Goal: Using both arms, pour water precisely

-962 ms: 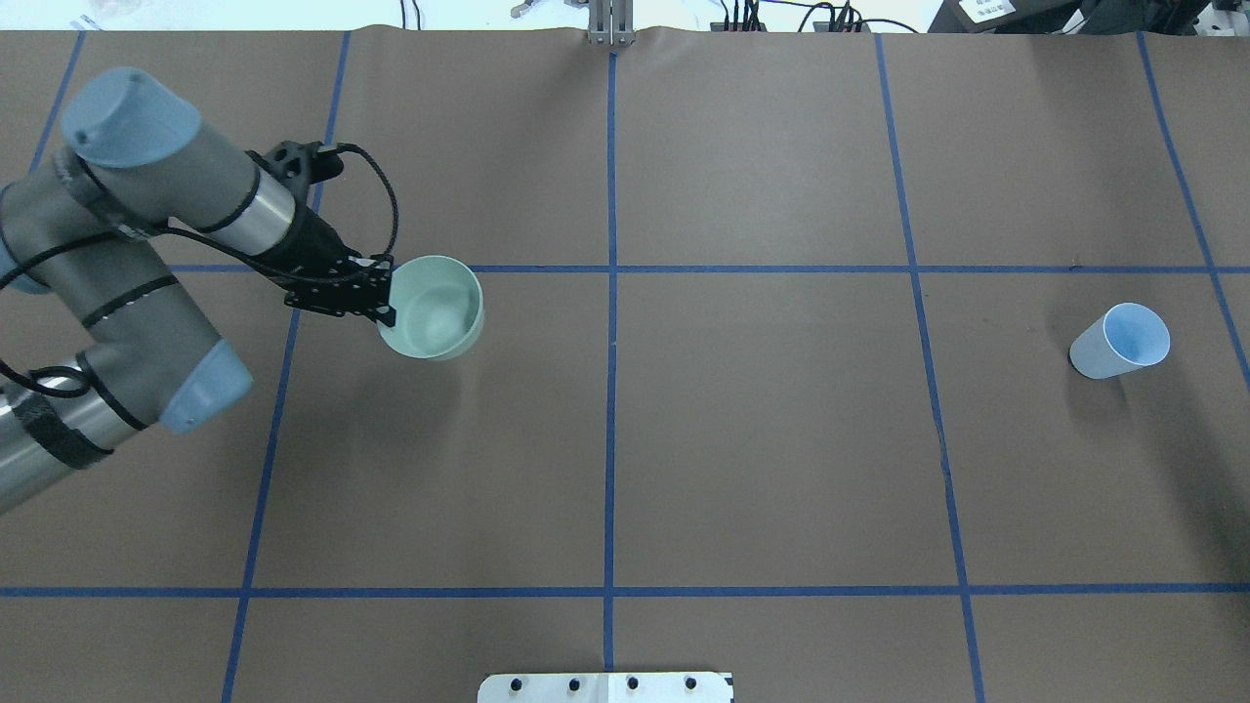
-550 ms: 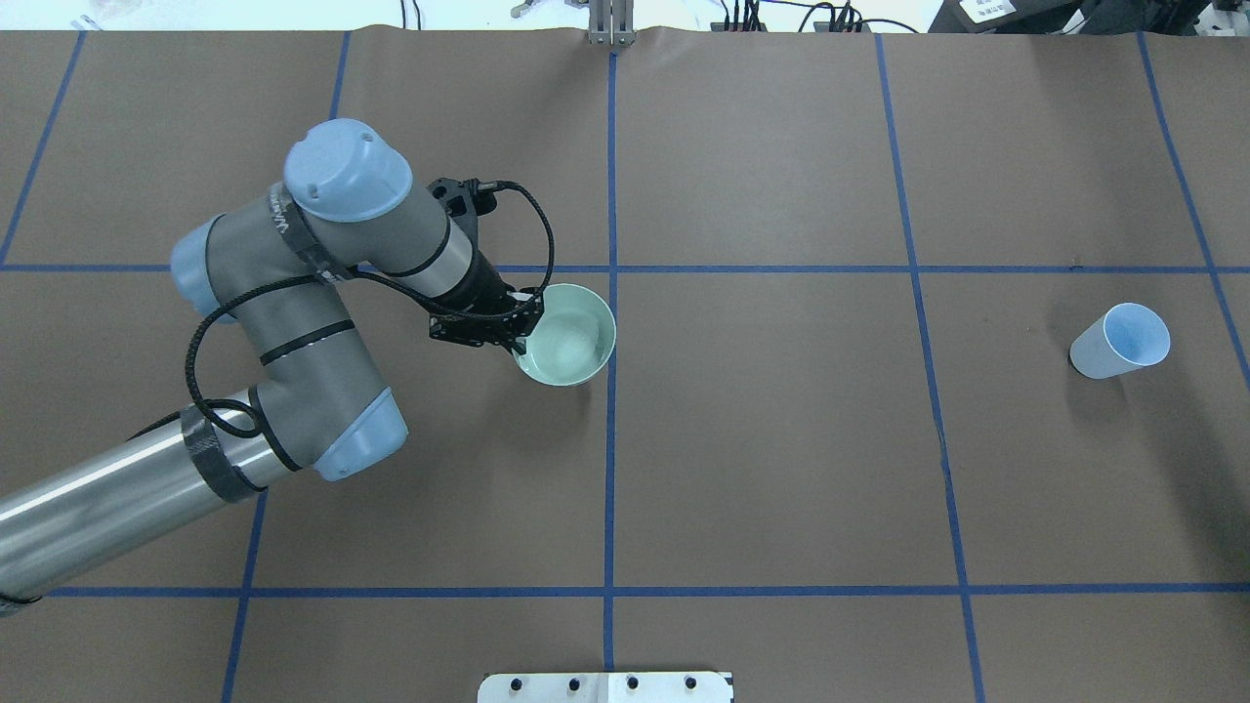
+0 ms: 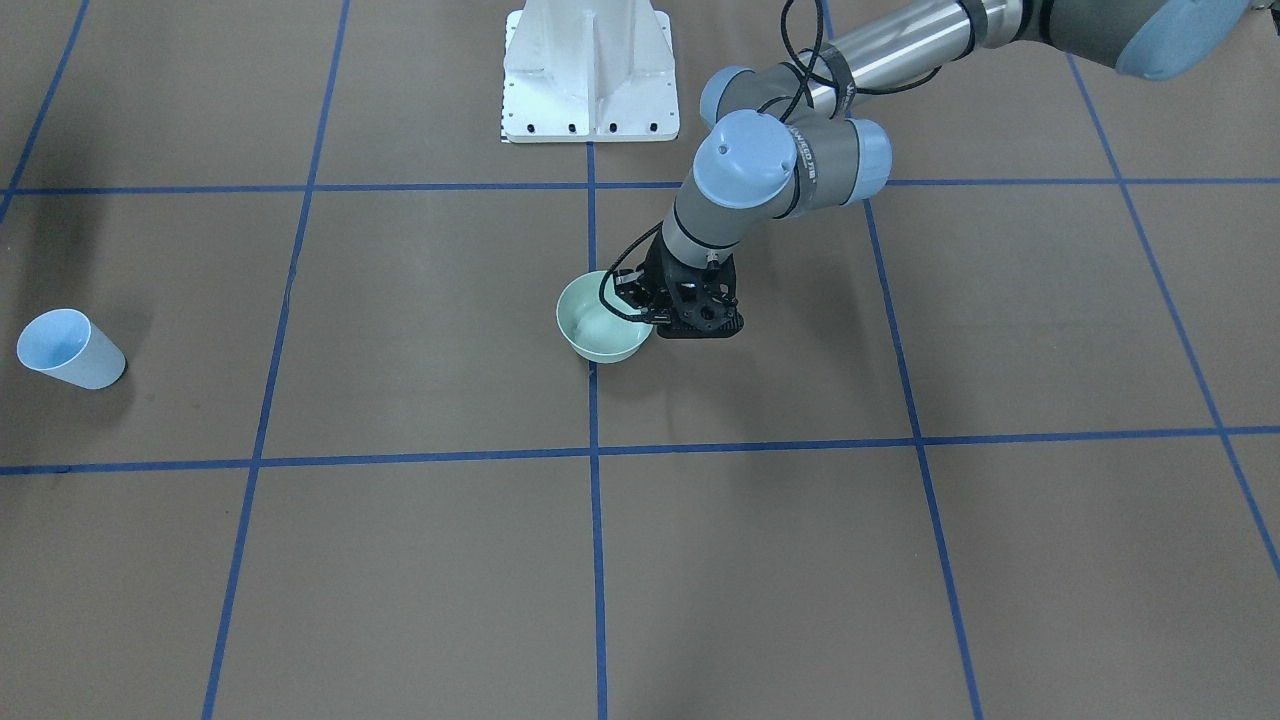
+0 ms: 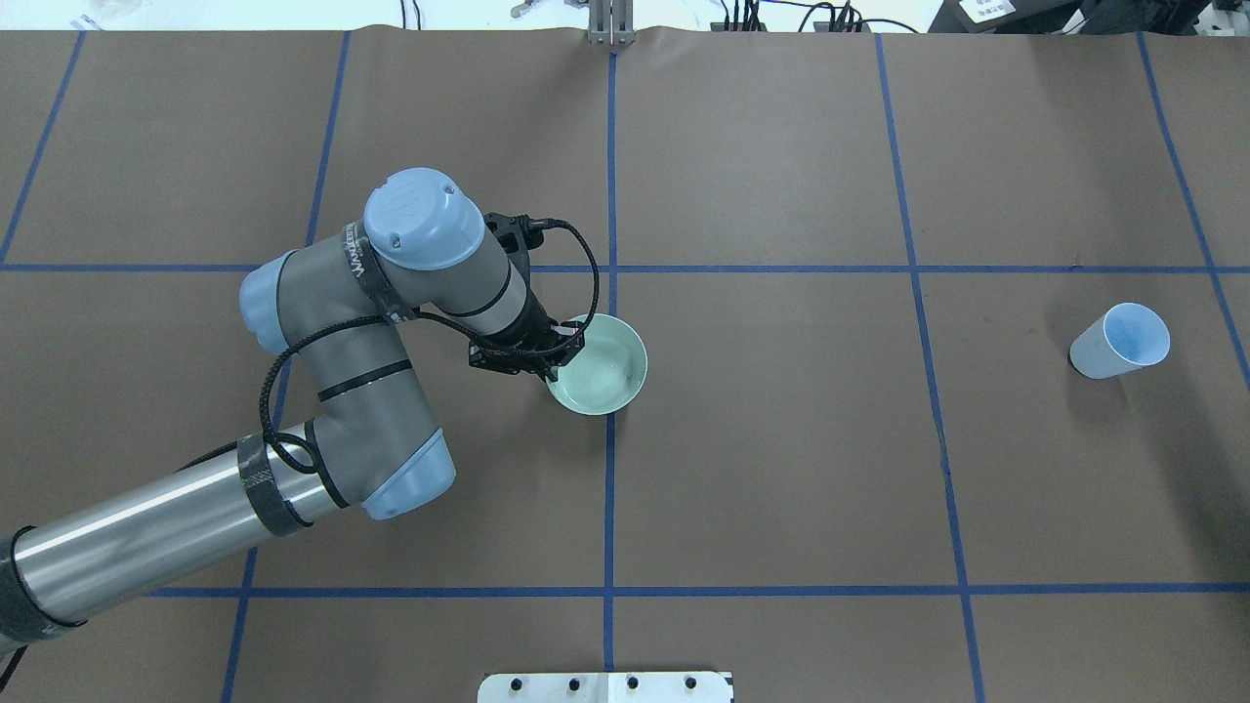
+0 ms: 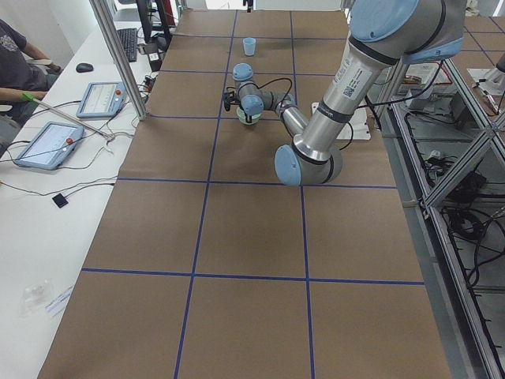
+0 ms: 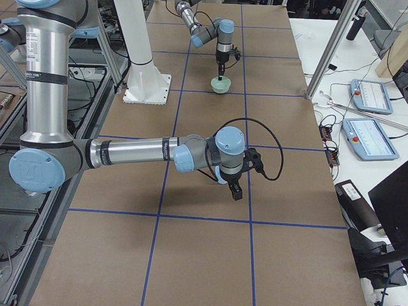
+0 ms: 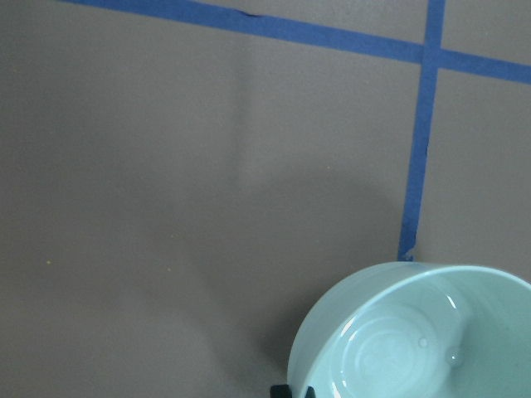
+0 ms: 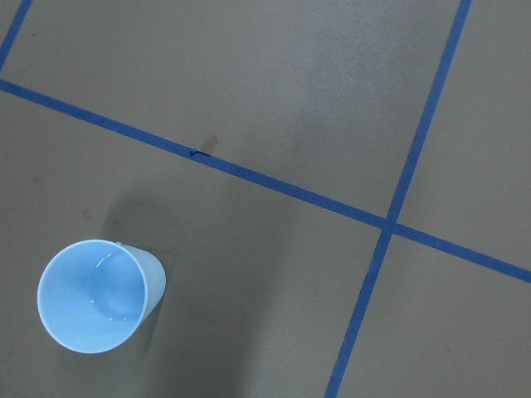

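Note:
My left gripper (image 4: 557,356) is shut on the near rim of a pale green bowl (image 4: 598,364), which it holds at the table's centre line. A pale sheen of water (image 7: 398,356) with small bubbles lies in the bowl (image 7: 415,332). The bowl (image 3: 603,332) stays level. A pale blue cup (image 4: 1120,341) stands alone far to the right, with a glint in its bottom (image 8: 112,303). My right gripper (image 6: 237,193) points down over the table and shows in the exterior right view and just at the top edge of the left view. I cannot tell whether it is open or shut.
Blue tape lines (image 4: 610,469) divide the brown table cover into squares. The white bolted pedestal (image 3: 590,70) stands at the robot's side. Beyond the far edge lie tablets (image 5: 47,142) on a white desk where a person (image 5: 16,55) sits, with a metal post (image 5: 118,59) at that edge.
My left arm has swung right and a little toward the robot's side, carrying the bowl from the left square to the centre line. The blue cup has not moved.

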Motion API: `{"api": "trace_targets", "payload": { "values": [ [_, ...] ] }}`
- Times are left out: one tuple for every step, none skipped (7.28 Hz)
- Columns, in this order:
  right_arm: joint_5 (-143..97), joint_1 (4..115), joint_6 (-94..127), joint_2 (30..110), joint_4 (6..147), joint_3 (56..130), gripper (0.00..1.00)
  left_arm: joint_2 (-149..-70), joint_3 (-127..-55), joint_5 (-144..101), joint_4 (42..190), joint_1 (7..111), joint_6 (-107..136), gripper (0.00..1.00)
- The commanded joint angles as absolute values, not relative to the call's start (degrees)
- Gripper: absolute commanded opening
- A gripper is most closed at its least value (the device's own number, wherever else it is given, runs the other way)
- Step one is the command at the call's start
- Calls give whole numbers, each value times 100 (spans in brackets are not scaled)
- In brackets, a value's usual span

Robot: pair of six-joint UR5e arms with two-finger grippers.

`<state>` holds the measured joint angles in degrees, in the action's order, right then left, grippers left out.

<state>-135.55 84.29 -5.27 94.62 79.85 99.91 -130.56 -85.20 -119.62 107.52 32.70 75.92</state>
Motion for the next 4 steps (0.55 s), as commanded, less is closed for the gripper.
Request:
{"api": "trace_targets", "payload": {
  "values": [
    [-13553,8429,-527,9466,7963,9984,100,-13122,-8455,-11953,10766,3234,7594,0],
    [-13553,8429,-527,9466,7963,9984,100,-13122,-8455,-11953,10775,3226,7594,0],
    [-13553,8429,-527,9466,7963,9976,100,-13113,-8455,-11953,10775,3199,7594,28],
    [-13553,8429,-527,9466,7963,9958,100,-13122,-8455,-11901,10793,3191,7594,84]
  ]
}}
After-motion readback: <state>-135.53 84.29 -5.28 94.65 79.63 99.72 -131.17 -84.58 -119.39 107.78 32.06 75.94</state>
